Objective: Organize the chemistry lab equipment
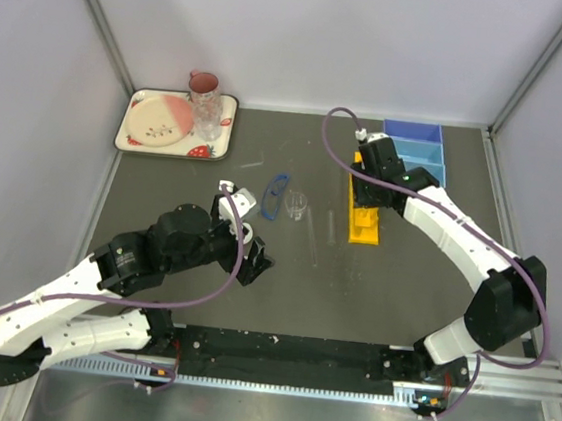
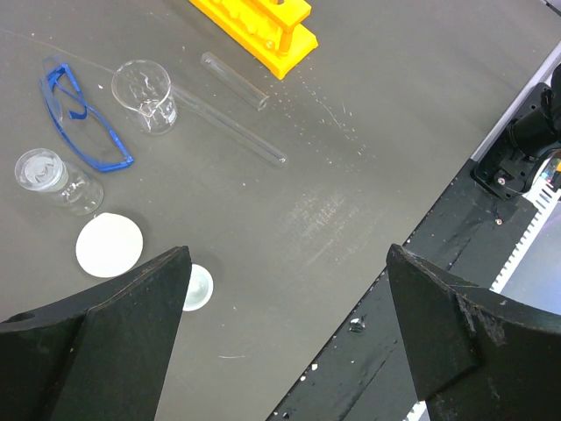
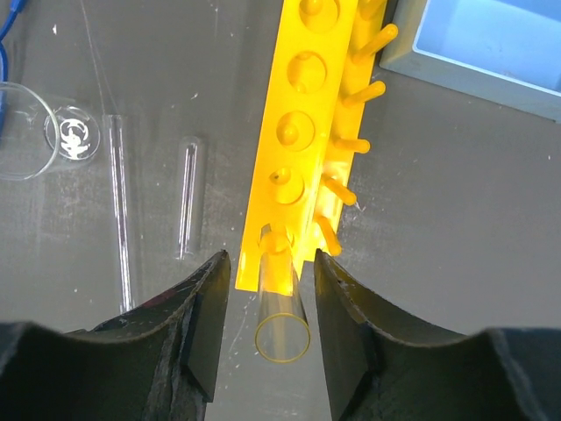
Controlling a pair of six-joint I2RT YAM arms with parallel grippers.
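The yellow tube rack (image 1: 364, 214) lies right of centre, next to the blue divided tray (image 1: 416, 144). My right gripper (image 3: 272, 263) is open, its jaws either side of a glass tube (image 3: 282, 307) standing in the rack's (image 3: 302, 114) nearest hole, with a gap on each side. Two thin glass rods (image 3: 188, 206) lie left of the rack. My left gripper (image 2: 287, 263) is open wide and empty over the open table near the centre. Beyond it are the blue-rimmed goggles (image 2: 83, 132), the clear beaker (image 2: 145, 92), a white round dish (image 2: 109, 246), a smaller dish (image 2: 196, 287) and a clear glass jar with a lid.
A cream strawberry-patterned tray (image 1: 224, 134) with a plate, a pink mug (image 1: 204, 84) and a clear tumbler stands at the back left. A black rail (image 1: 286, 350) runs along the near edge. Walls close in the left, back and right sides.
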